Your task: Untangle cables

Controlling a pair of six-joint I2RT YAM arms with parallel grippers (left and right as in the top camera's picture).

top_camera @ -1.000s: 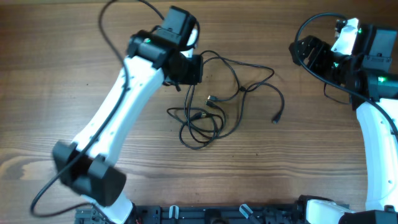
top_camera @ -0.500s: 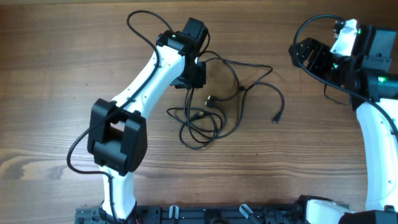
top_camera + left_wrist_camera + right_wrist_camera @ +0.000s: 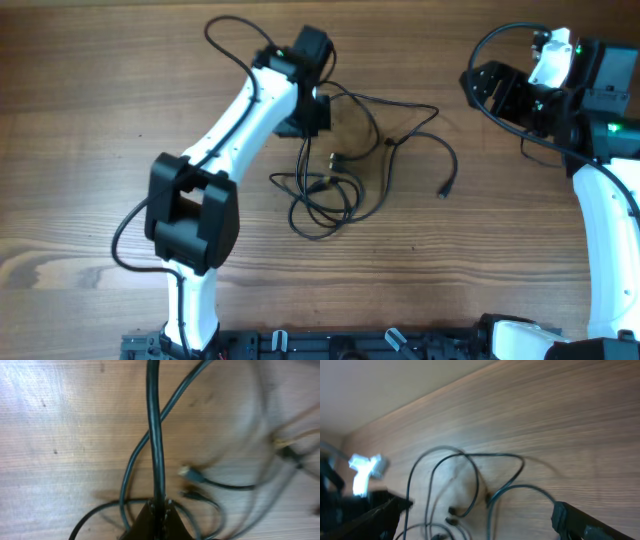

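The cables (image 3: 345, 175) are thin black cords lying in loose overlapping loops on the wooden table, with small plug ends (image 3: 443, 190) free. My left gripper (image 3: 306, 132) is at the upper left of the loops. In the left wrist view it (image 3: 159, 508) is shut on one cable strand (image 3: 155, 435), which runs straight out from between the jaws over other loops and a plug (image 3: 192, 475). My right gripper (image 3: 492, 88) is away at the far right, open and empty. Its wrist view shows wide-spread fingers (image 3: 482, 507) and the cables (image 3: 470, 467) at a distance.
Thicker black cables run along both white arms (image 3: 225, 130), one looping over the table at the top left (image 3: 225, 35). The right arm (image 3: 610, 220) stands along the right edge. A black rail (image 3: 340, 345) lines the front edge.
The left arm's elbow has swung in toward the middle and its gripper has come down at the loops' upper left. The cables have barely moved. The right arm is starting to move.
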